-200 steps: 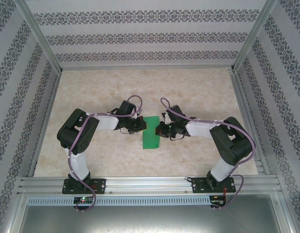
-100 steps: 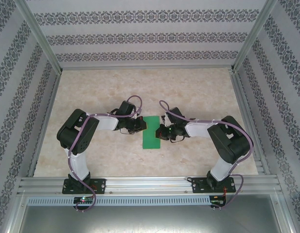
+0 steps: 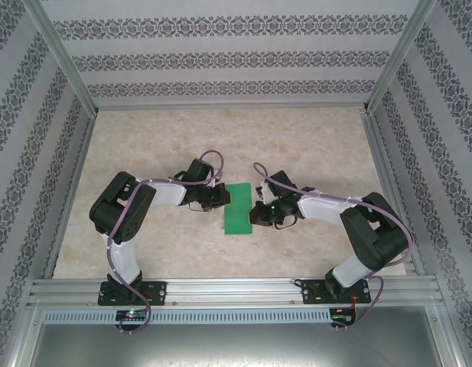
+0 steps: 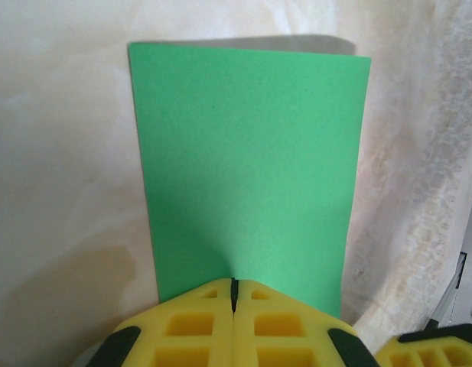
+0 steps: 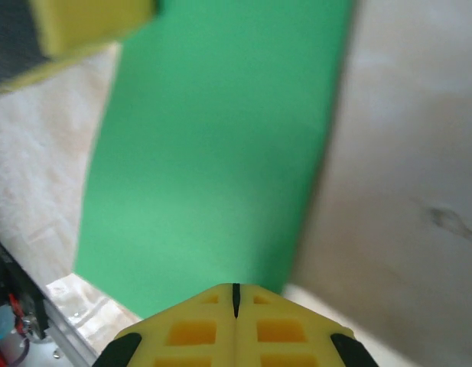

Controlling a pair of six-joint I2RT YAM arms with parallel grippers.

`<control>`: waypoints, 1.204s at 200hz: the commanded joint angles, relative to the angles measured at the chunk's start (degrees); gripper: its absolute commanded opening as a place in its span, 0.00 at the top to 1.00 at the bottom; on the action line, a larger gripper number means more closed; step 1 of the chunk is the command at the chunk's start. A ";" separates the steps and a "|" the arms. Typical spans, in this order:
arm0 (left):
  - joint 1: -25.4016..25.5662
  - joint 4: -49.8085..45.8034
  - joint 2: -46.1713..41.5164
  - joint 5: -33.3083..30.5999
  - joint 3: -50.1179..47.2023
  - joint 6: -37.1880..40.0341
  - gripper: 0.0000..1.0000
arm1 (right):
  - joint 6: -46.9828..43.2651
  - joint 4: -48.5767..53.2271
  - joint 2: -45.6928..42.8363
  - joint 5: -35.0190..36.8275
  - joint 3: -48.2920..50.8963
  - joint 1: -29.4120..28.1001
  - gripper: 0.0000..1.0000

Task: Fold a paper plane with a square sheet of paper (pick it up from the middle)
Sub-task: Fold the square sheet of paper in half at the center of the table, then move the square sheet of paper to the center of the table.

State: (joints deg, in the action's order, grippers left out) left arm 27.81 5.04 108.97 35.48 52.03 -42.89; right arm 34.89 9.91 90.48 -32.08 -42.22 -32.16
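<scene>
The paper lies flat at the middle of the table, a green rectangle whose long axis runs from upper to lower frame in the top view; the left gripper sits at its left long edge, nearer the upper end, and the right gripper at its right long edge, nearer the lower end; both are about equally close. In the left wrist view the left gripper has its jaws together, tips over the paper's near edge, the sheet stretching up the frame. The right gripper is likewise pressed together at the paper's lower edge. No writing can be read.
</scene>
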 commanded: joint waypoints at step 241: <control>-3.57 -22.40 -3.60 -11.81 -1.87 2.81 1.00 | -1.64 -7.14 -12.67 4.10 4.41 -1.75 1.00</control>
State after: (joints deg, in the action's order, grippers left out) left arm 26.92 -1.78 106.13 32.84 53.65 -42.02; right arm 32.88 4.95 77.34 -31.18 -33.89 -34.61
